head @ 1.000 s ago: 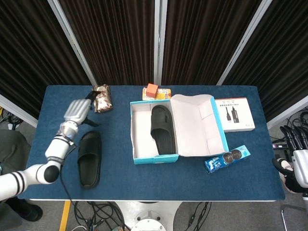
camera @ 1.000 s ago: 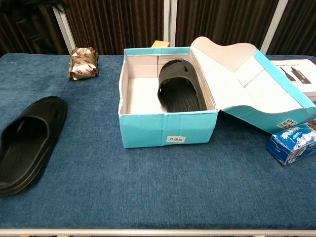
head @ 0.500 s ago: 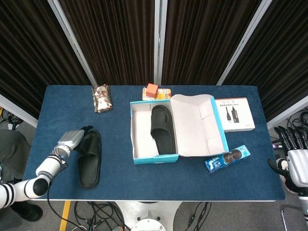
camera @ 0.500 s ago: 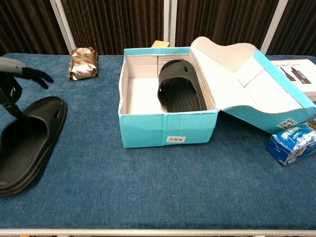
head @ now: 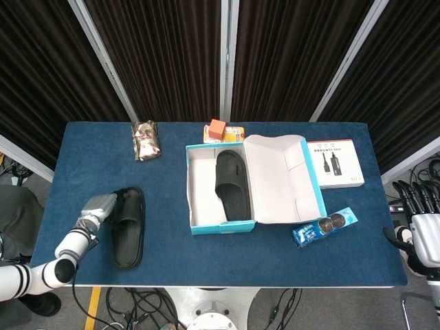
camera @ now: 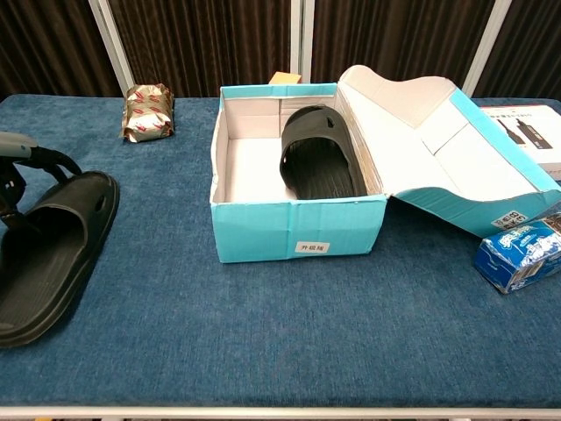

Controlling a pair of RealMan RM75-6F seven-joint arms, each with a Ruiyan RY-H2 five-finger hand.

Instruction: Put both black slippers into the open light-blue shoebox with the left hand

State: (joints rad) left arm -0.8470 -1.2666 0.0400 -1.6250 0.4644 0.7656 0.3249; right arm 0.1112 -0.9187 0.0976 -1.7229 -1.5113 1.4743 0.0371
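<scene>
One black slipper (head: 128, 228) (camera: 48, 254) lies flat on the blue table, near its left edge. My left hand (head: 100, 208) (camera: 19, 171) is down on the slipper's toe end. Its fingers (camera: 54, 161) reach over the toe rim and the thumb presses on the strap, so it grips the slipper. The second black slipper (head: 232, 181) (camera: 320, 164) lies inside the open light-blue shoebox (head: 222, 227) (camera: 298, 230), leaning on its right wall. My right hand (head: 426, 234) hangs off the table's right edge, fingers apart and holding nothing.
A foil snack pack (head: 145, 140) (camera: 147, 112) lies at the back left. An orange block (head: 217, 128) stands behind the box. The box lid (head: 282, 180) lies open to the right, beside a white carton (head: 335, 163) and a blue cookie pack (head: 324, 227) (camera: 519, 255).
My left hand came down from above the back left of the table to the slipper's toe end, and its fingers stayed nearly spread, now at the rim. The slipper barely moved.
</scene>
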